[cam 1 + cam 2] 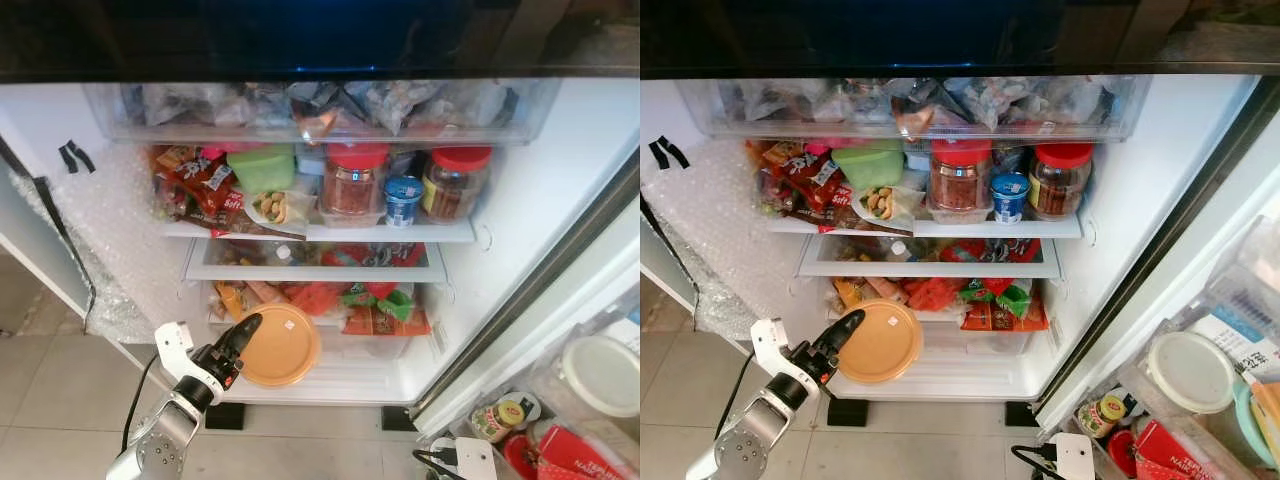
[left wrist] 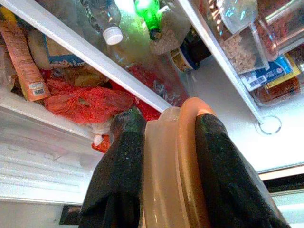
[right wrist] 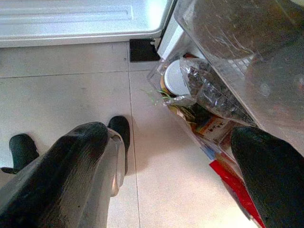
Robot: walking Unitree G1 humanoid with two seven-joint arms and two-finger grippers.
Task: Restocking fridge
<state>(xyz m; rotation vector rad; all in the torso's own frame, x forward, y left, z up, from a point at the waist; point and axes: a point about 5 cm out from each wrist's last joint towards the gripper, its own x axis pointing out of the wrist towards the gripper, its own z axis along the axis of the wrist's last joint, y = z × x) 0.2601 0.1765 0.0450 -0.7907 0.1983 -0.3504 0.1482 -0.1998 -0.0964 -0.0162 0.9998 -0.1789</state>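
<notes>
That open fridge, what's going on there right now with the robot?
The robot is restocking the fridge. Its left gripper is shut on a round orange container, one finger on each side of its rim, and holds it at the front of the bottom shelf, not yet set down. The shelves above hold red-lidded jars, a green tub and food packets. The right gripper hangs open over the floor beside the door bins.

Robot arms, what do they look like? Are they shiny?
The left arm is a silver metal tube with round joints. A white block sits at its wrist, a black cable loops beside it, and small red marks show near the left gripper. Its jaws are two long, black, rough-looking fingers. The right gripper has the same black fingers on a silver-grey body.
</notes>
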